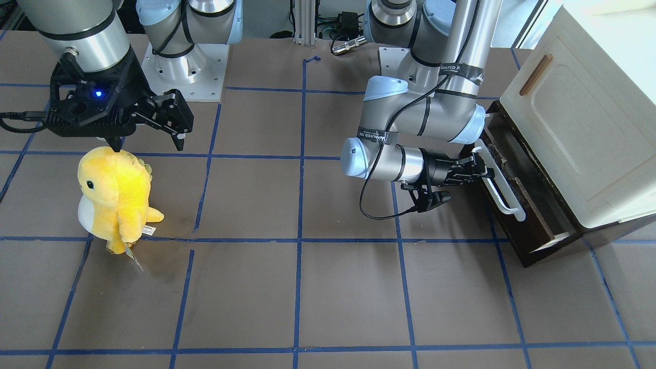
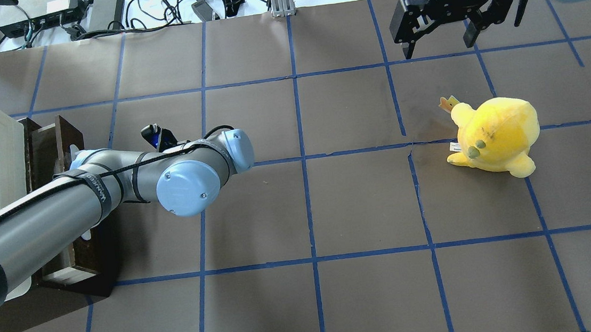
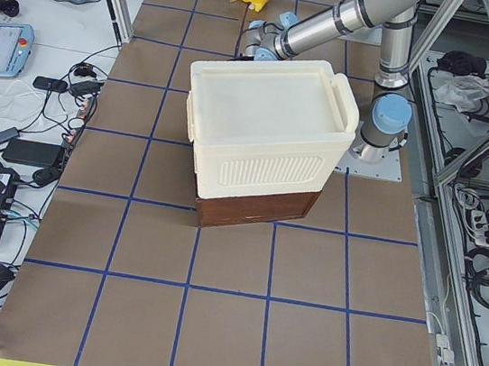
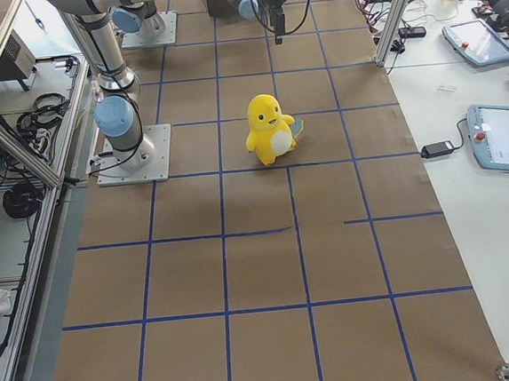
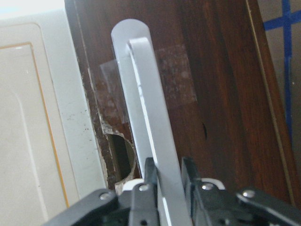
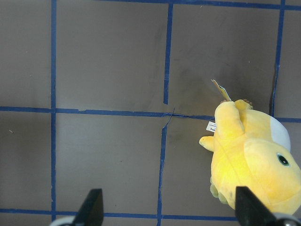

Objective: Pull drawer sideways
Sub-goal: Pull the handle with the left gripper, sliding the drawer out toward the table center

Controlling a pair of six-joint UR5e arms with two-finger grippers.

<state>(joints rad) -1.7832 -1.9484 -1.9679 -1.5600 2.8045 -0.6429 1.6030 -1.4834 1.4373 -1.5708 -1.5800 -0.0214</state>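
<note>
Closest to the wrist lens, the left gripper (image 5: 169, 172) has its jaws pinched tight on the white bar handle (image 5: 143, 103) of the drawer (image 5: 221, 94), whose dark wood front fills the upper right of that frame. From the front-facing camera I see the drawer at the right edge, standing partly out from under the cream cabinet (image 1: 579, 123) on the table (image 1: 307, 287). In the overhead view's upper right, the right gripper (image 2: 439, 49) hangs with jaws spread wide and empty, near a yellow plush toy (image 2: 496, 135).
</note>
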